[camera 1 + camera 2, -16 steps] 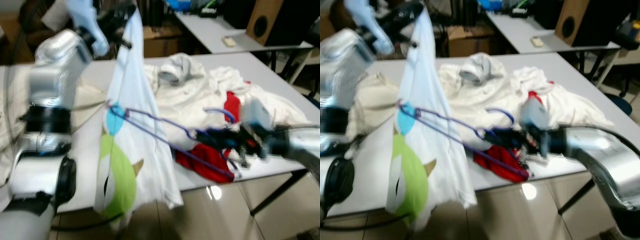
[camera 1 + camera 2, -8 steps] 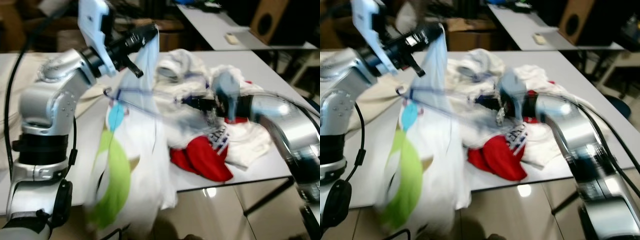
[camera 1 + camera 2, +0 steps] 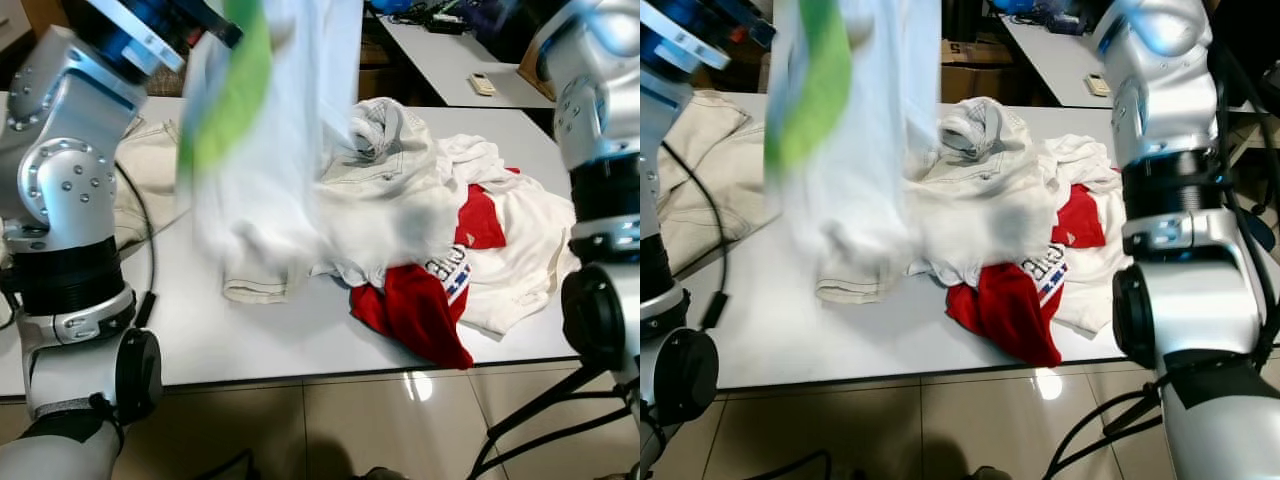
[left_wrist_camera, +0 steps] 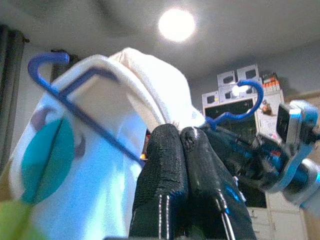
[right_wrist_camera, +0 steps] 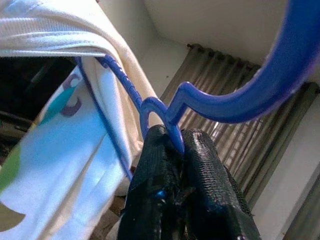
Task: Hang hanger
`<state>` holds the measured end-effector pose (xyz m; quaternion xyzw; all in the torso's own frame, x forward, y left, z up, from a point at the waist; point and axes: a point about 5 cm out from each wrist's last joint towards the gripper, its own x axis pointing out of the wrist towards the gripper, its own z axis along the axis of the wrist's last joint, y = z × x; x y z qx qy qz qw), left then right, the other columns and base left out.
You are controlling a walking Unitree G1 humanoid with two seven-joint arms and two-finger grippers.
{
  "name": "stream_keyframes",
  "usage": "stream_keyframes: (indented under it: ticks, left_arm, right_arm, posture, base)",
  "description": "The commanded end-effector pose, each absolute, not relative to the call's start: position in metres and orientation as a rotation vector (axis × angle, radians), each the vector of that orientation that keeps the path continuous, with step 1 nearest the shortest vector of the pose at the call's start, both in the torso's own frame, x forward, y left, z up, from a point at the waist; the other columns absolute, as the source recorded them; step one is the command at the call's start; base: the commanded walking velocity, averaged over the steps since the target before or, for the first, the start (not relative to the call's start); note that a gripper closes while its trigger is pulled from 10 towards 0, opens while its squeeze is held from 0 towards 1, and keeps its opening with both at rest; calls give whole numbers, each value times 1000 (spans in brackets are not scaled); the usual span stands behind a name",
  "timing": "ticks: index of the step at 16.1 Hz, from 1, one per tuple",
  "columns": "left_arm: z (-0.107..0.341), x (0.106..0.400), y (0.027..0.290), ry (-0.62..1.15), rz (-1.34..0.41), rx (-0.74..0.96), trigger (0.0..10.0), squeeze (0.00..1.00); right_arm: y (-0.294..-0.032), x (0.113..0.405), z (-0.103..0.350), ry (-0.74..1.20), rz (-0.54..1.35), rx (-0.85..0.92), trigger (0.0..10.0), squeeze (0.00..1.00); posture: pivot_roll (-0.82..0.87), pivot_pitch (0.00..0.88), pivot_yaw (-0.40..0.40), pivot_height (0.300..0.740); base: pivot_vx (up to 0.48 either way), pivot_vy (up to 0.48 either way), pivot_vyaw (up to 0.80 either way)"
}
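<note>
Left arm (image 3: 60,190) raised at the table's left end, left gripper (image 4: 181,135) fingers pressed together, pinching the white T-shirt (image 3: 270,120) with green and teal print. Shirt hangs blurred above the white table (image 3: 200,330), draped over the blue hanger (image 4: 75,112). On the table: beige garment (image 3: 690,150), white clothes pile (image 3: 400,190), red garment (image 3: 415,310). Right arm (image 3: 1170,200) also raised; right gripper (image 5: 175,142) clamped on the hanger neck below its hook.
</note>
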<state>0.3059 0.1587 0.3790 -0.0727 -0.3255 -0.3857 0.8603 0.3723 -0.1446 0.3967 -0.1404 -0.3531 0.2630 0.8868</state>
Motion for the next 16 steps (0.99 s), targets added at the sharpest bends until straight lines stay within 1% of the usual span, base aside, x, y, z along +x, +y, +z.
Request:
stream_keyframes:
  ticks: [1, 2, 3, 5, 6, 7, 9, 11, 12, 13, 14, 15, 16]
  left_arm:
    - [379, 305, 156, -689, -821, -175, 10000, 0]
    - [379, 305, 156, -685, -820, -179, 10000, 0]
    - [366, 308, 150, -633, -813, -170, 10000, 0]
    - [354, 314, 144, -575, -799, -169, 10000, 0]
    - [330, 326, 142, -442, -725, -119, 10000, 0]
    - [320, 332, 143, -388, -679, -85, 10000, 0]
    - [288, 348, 153, -233, -518, 14, 10000, 0]
    - [259, 358, 160, -133, -392, 143, 10000, 0]
    - [248, 362, 161, -107, -361, 196, 10000, 0]
    - [242, 364, 162, -91, -332, 239, 10000, 0]
    - [229, 370, 170, -53, -249, 281, 10000, 0]
    - [216, 373, 175, -13, -228, 309, 10000, 0]
    - [201, 372, 177, 42, -267, 341, 10000, 0]
  right_arm:
    - [-154, 377, 385, -732, 509, -293, 10000, 0]
    - [-155, 377, 382, -742, 500, -297, 10000, 0]
    - [-153, 380, 358, -689, 517, -322, 10000, 0]
    - [-151, 380, 332, -614, 582, -339, 10000, 0]
    - [-146, 376, 304, -515, 705, -366, 10000, 0]
    - [-146, 373, 293, -482, 747, -375, 10000, 0]
    - [-148, 351, 261, -365, 902, -414, 10000, 0]
    - [-157, 322, 237, -215, 1058, -523, 10000, 0]
    - [-162, 306, 231, -150, 1127, -533, 10000, 0]
    - [-165, 297, 229, -114, 1160, -542, 10000, 0]
    - [-177, 279, 225, -19, 1216, -571, 10000, 0]
    - [-185, 265, 227, 31, 1236, -566, 10000, 0]
    - [-191, 256, 234, 52, 1242, -555, 10000, 0]
  posture:
    - [-96, 0, -64, 740]
    - [-96, 0, -64, 740]
    - [-108, 0, -51, 740]
    - [-113, 0, -41, 740]
    - [-114, 0, -38, 740]
    - [-118, 0, -32, 740]
    - [-120, 0, -26, 740]
    - [-130, 0, -19, 740]
    - [-138, 0, -14, 740]
    - [-138, 0, -14, 740]
    - [-147, 0, -8, 740]
    - [-147, 0, -8, 740]
    - [-150, 0, -10, 740]
  base:
    - [0, 0, 0]
    - [0, 0, 0]
    - [0, 0, 0]
    - [0, 0, 0]
    - [0, 0, 0]
    - [0, 0, 0]
    - [0, 0, 0]
    - [0, 0, 0]
    - [0, 0, 0]
    - [0, 0, 0]
    - [0, 0, 0]
    - [0, 0, 0]
    - [0, 0, 0]
